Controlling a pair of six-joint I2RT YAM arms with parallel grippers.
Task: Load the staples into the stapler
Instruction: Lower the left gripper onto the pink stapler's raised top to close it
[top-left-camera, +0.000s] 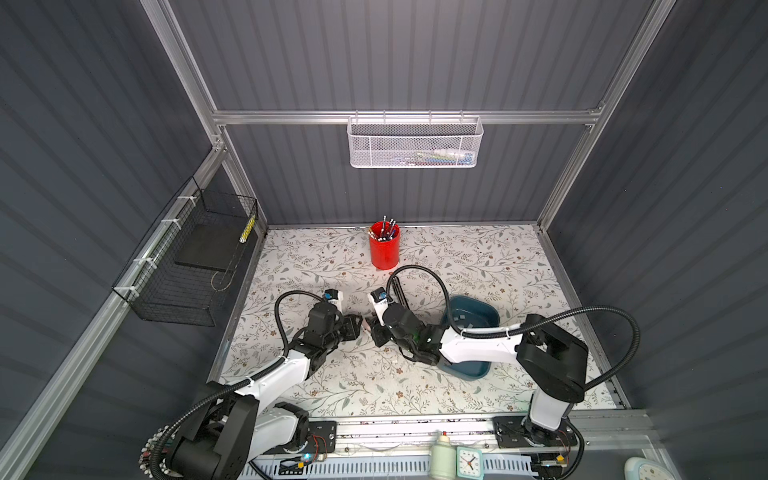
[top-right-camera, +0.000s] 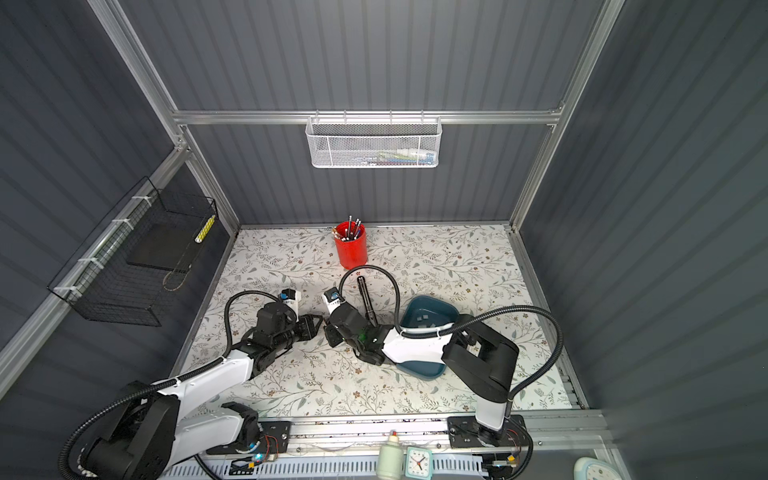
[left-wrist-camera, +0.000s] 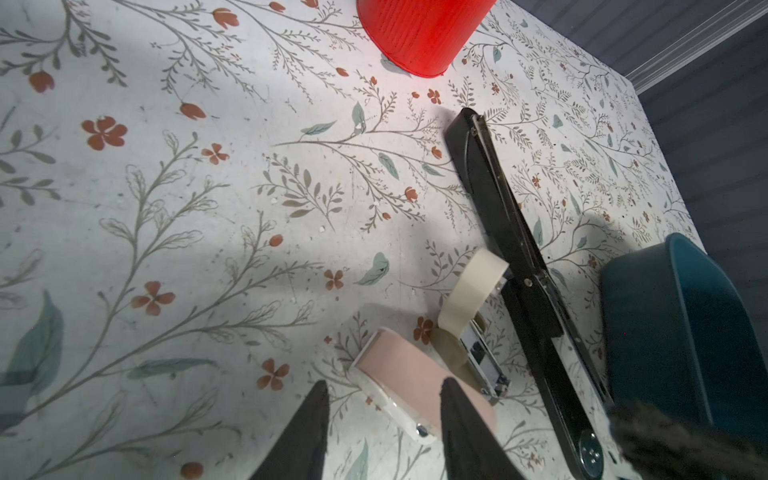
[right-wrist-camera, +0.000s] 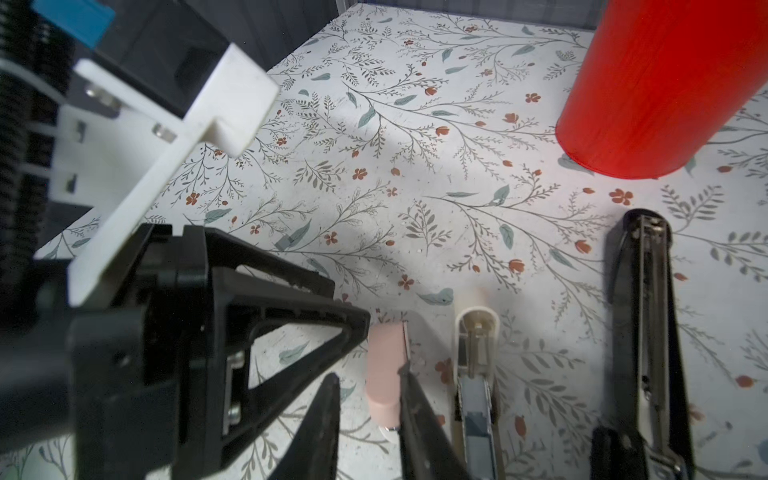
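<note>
The left tool (left-wrist-camera: 384, 384) stands part open just short of the pink cover (left-wrist-camera: 399, 365) of the small stapler (right-wrist-camera: 476, 332), apparently to steady it while it is swung open. The right tool (right-wrist-camera: 368, 370), jaws slightly apart and empty, sits beside the exposed magazine (right-wrist-camera: 478, 399), where a grey strip lies. Loose staples (top-left-camera: 460, 319) lie in the blue tray (top-left-camera: 473, 300), within the right arm's reach. Beyond, a black stapler (left-wrist-camera: 511, 232) lies open on the table (top-left-camera: 457, 257). The red cup (top-left-camera: 384, 249) stands farthest.
</note>
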